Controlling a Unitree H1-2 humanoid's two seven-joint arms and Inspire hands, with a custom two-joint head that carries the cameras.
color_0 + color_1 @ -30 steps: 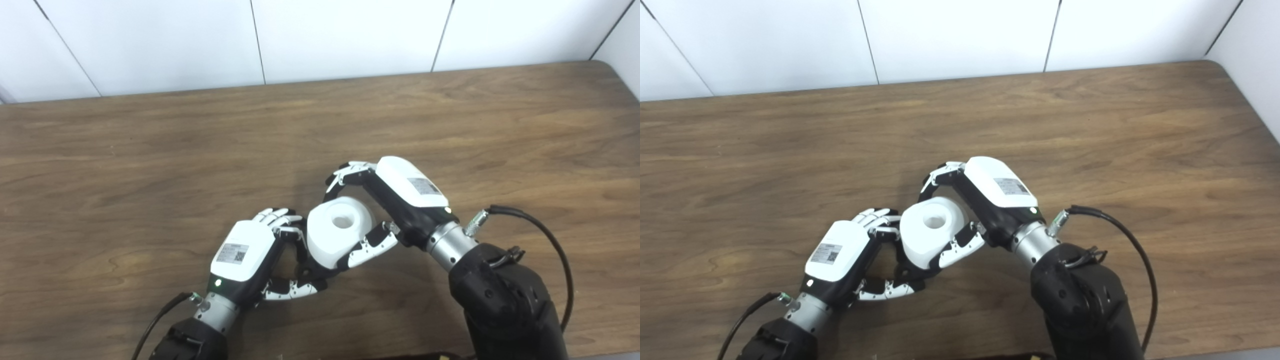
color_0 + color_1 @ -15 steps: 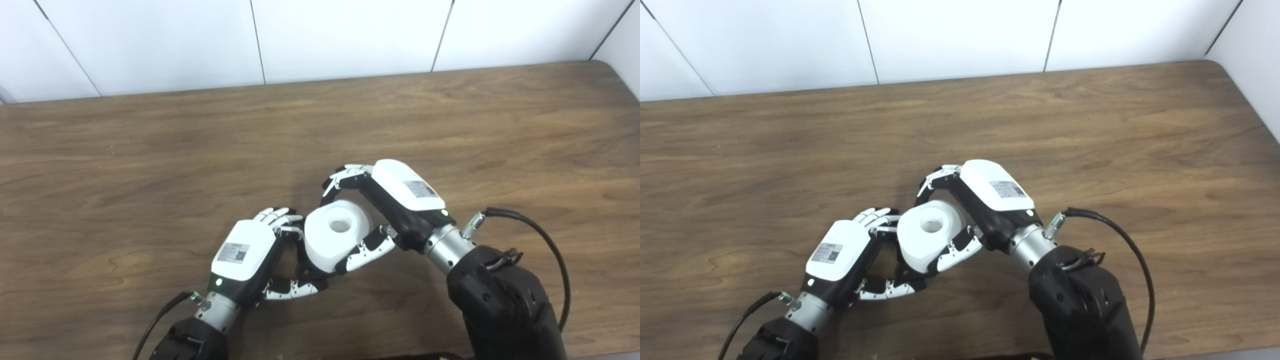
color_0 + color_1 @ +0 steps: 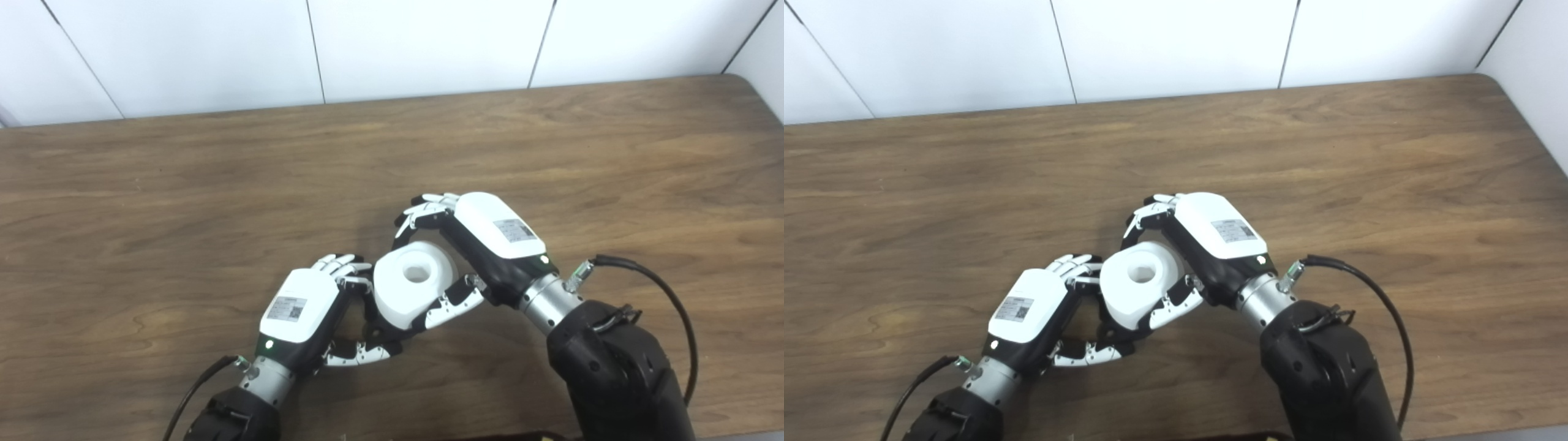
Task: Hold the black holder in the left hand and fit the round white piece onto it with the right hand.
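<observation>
**Seating the white piece on the holder – go slow here**

The right hand's fingers [image 3: 422, 215] curl over the far side of the round white piece [image 3: 411, 288], with the thumb pressing its near side, so the right hand [image 3: 484, 245] is wrapped on it. The piece sits tilted, its centre hole facing up toward the cameras. Right against its lower left edge, the left hand [image 3: 306, 309] has its fingers [image 3: 340, 266] and thumb closed around something dark, which I take to be the black holder [image 3: 372, 318]. It's mostly hidden behind the white piece and the fingers, so I can't tell how far it's seated.

Both hands hover low over the table [image 3: 184, 202], near its front edge.

My take: keep the left hand totally still and let the right do the work. Line the hole up with the holder's axis before pushing, since a tilted piece will probably jam. Press straight along it, no twisting, and don't loosen the thumb until it bottoms out.
</observation>
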